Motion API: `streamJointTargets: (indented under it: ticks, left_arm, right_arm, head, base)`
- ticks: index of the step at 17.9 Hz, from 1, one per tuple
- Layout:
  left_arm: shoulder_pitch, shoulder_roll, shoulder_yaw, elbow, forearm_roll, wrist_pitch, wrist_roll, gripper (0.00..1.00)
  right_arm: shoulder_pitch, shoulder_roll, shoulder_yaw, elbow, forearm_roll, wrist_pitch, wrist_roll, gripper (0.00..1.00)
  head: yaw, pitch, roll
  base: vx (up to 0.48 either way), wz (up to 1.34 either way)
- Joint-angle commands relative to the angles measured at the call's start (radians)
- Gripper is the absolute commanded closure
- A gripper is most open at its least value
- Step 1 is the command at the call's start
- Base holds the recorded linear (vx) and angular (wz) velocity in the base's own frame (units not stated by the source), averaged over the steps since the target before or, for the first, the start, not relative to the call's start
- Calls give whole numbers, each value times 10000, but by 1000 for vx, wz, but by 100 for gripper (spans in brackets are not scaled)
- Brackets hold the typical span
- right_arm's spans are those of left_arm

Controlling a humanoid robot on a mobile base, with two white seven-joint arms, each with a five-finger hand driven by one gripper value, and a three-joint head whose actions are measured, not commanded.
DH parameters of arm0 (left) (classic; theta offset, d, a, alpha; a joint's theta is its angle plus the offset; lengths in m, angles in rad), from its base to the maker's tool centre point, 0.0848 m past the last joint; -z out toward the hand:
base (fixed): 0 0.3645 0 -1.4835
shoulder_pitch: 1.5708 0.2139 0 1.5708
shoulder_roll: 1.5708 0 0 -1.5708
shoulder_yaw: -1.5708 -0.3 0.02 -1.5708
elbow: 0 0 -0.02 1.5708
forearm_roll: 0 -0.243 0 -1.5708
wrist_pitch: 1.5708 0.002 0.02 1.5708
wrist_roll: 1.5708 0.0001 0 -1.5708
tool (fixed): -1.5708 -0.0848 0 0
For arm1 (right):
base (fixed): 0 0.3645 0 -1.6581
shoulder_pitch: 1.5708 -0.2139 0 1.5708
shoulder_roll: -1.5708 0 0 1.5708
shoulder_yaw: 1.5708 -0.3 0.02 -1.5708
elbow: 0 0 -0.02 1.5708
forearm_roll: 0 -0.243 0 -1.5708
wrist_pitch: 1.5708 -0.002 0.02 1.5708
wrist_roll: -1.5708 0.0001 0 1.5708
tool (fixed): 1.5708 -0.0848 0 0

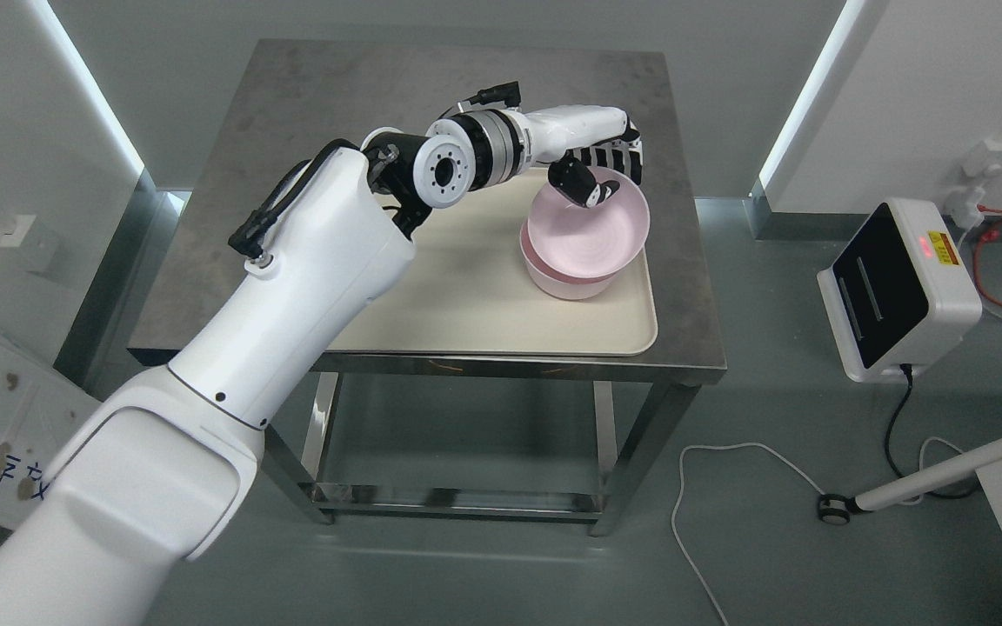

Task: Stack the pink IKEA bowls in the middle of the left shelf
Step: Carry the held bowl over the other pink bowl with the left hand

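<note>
The left arm point(231, 348) is entering from the lower left of the head view and is reaching diagonally across a metal tabletop point(310, 96) toward its right side. The left hand point(592, 165) is gripping the far rim of the upper pink bowl point(588, 230): the dark, striped fingers point(610, 156) are lying along the outside of the rim, while the thumb is pressing on the inside of the bowl wall. This upper bowl is sitting tilted, with its opening turned toward the camera and its near edge resting inside the lower pink bowl point(557, 278). The lower bowl is standing upright on the right part of a cream tray point(466, 296), close to the tray's right edge, and only its near wall is showing beneath the upper bowl. The tray is lying flat on the tabletop, its near edge running just inside the table's front edge; the left half of the tray is being partly covered by the forearm. Under the table, steel legs and a lower crossbar point(457, 500) are showing above the grey floor. To the right of the table, well apart from it, a white box with a dark angled front panel point(897, 291) is standing on the floor, with a black cable trailing from it, and a white cable point(727, 452) is curling across the floor nearby.
</note>
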Motion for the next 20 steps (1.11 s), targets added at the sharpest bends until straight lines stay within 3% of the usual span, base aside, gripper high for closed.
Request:
streamJointTargets:
  ticks: [1,4,7,9,13,17,20]
  left_arm:
    - [-77,98,46,289,-61,-96,-61,55]
    - [-169,98,1224,-1,30,-219,-92,49]
    - [30,98,3416,-1073,396,-281,-336,49]
    - [732,98,4463,-2053,1194,-265,-1192,49]
    - [2986,98,4345,-4708,1212,-311,-2591,49]
    - [3512,98,3441,-4958,1151,-1336,-2562,50]
    - [3512,98,2857,-4957,601,-1477,-2516,50]
  right_arm:
    - [291,-175,-108,-337,-2,-7,-7,0]
    - [291,-175,-108,-337,-2,-7,-7,0]
    - [291,-175,-108,-337,-2,8,-7,0]
    - [291,-175,-108,-337,-2,-7,-7,0]
    - [291,-175,-108,-337,-2,-7,-7,0]
    - [291,-175,-108,-337,-2,-7,-7,0]
    - [291,-175,-108,-337,-2,8,-7,0]
  head:
    - [0,0,0]
    - [0,0,0]
    - [0,0,0]
    - [0,0,0]
    - [0,0,0]
    - [0,0,0]
    - [0,0,0]
  base:
    - [0,0]
    - [0,0]
    - [0,0]
    - [0,0]
    - [0,0]
    - [0,0]
    - [0,0]
